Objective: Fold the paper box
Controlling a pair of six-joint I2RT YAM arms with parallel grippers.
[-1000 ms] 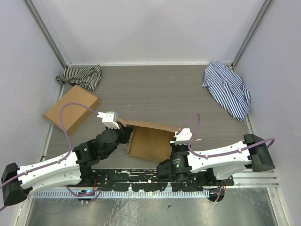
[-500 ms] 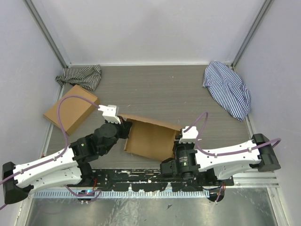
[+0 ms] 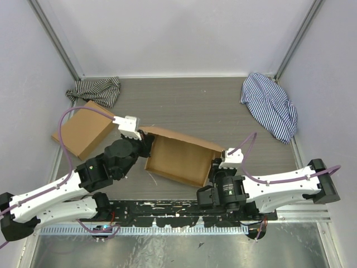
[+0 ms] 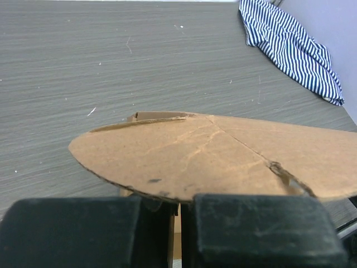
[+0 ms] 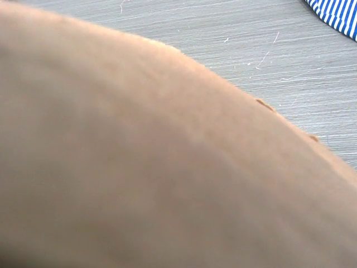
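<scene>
From above, we see the paper box (image 3: 179, 162) held up above the middle of the grey wood-grain table (image 3: 189, 103), a shallow open tray of plain brown cardboard turned at a slant, its far wall standing up. The left gripper (image 3: 146, 147) meets its left end and the right gripper (image 3: 215, 163) its right end. A flat cardboard box (image 3: 82, 129) lies well apart at the far left, beside a crumpled grey-striped cloth (image 3: 96, 89); a blue-striped cloth (image 3: 270, 106) sits bunched at the far right.

In the left wrist view, we see the two black fingers (image 4: 83, 231) drawn almost together, with only a thin slot between them, pinching the box's cardboard. A rounded, creased flap spreads out above them.

The right wrist view is filled by blurred brown cardboard pressed close to the lens, with scratched table beyond. Its fingers are hidden, so we cannot tell how wide they stand or whether they grip the box.
</scene>
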